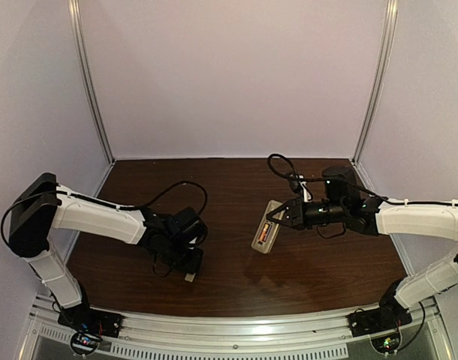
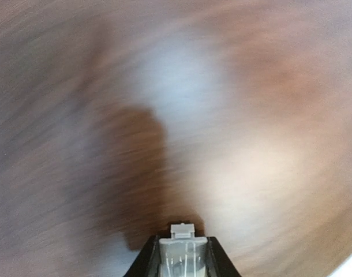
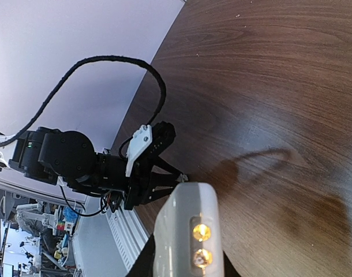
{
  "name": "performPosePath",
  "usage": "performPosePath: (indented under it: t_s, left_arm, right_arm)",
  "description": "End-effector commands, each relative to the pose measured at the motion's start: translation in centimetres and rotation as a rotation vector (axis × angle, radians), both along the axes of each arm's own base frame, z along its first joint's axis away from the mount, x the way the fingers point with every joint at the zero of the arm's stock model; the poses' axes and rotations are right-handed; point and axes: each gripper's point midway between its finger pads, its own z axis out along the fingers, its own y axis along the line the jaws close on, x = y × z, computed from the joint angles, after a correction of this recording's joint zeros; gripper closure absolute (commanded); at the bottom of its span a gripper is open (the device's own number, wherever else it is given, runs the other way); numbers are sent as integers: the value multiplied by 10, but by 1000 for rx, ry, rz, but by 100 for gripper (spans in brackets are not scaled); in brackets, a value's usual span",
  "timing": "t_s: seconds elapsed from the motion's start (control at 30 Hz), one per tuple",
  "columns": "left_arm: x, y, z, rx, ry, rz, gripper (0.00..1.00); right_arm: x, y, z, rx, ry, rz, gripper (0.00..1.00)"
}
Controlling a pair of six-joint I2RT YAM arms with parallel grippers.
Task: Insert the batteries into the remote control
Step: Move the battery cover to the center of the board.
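The slim white-and-beige rectangular remote control [image 1: 269,238] [image 3: 179,231] sat right of the table's centre with its back turned up. Its far end was clamped between the fingers of the right gripper [image 1: 280,219], which was clenched tight on it. The near end pointed down and left toward the front edge. In the recessed bay lay the small orange-bodied batteries [image 1: 263,233], and in the right wrist view their two ends [image 3: 201,232] showed as bright spots, one above the other. The remote control appeared to be held off the wood, its shadow falling apart from it on the tabletop. Well to the left, and nearer the front, the left gripper [image 1: 190,268] [image 2: 183,257] pointed downward. It was closed on a small flat grey rectangular cover piece [image 2: 183,242] [image 1: 190,277], whose tabbed end stuck out beyond the fingertips; the left wrist view was otherwise blurred. Bare wood lay between the two grippers. The dark brown wooden table [image 1: 236,180] stretched open behind both arms to the pale lilac walls [image 1: 229,75] at the back and sides. A ribbed aluminium rail [image 1: 236,330] ran along the front edge close below the left gripper. A black cable [image 1: 185,185] looped above the left wrist.
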Motion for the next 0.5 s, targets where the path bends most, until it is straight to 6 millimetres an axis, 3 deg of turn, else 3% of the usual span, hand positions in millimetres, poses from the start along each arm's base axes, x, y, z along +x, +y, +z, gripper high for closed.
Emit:
performPosePath:
  t_s: [0.0,0.13,0.23,0.37,0.47]
  left_arm:
    - [-7,-66,17,-115,-77,-453,72]
    - [-15,-81,12,-73,-81,-707,71]
    - [-19,-79,3,-6,-72,-837,69]
    - [-20,-78,-1,57,-90,-934,51]
    - [-4,-74,12,104,-154,-856,38]
  right_arm:
    - [-1,-6,12,14,-40,4,100]
    - [0,-15,14,19,-43,-14,100]
    - [1,-22,12,18,-36,-30,100]
    - [2,-28,7,13,-24,-41,100]
    - [3,-29,6,8,-22,-44,100]
